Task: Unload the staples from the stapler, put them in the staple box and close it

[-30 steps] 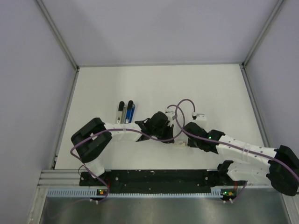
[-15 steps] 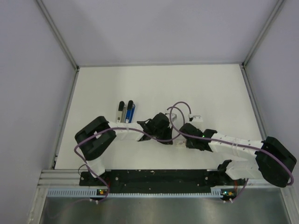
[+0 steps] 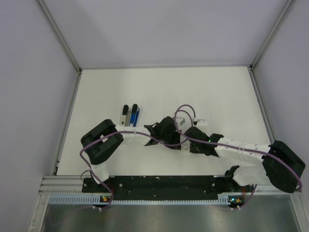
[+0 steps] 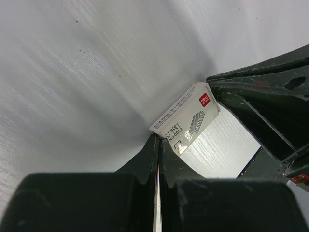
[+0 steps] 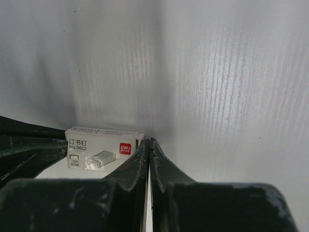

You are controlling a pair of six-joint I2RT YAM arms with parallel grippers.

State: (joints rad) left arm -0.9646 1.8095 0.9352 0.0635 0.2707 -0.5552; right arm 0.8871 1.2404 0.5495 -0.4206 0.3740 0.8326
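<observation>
The black and blue stapler (image 3: 129, 116) lies on the white table, left of both grippers. The staples strip does not show in any view. My left gripper (image 3: 176, 142) and right gripper (image 3: 187, 144) meet tip to tip at mid-table, both shut. In the left wrist view my left gripper (image 4: 158, 140) touches the near corner of a small white staple box (image 4: 186, 123), with the right gripper's black body just beyond it. In the right wrist view my right gripper (image 5: 147, 141) sits at the right end of the same box (image 5: 104, 153).
A small whitish fitting sits on the right wrist. Purple cables loop over both wrists. Grey walls close in the table at the back and sides.
The right arm has shifted slightly left, keeping its gripper close to the left gripper and the box. The left arm has shifted slightly right. The stapler has not moved.
</observation>
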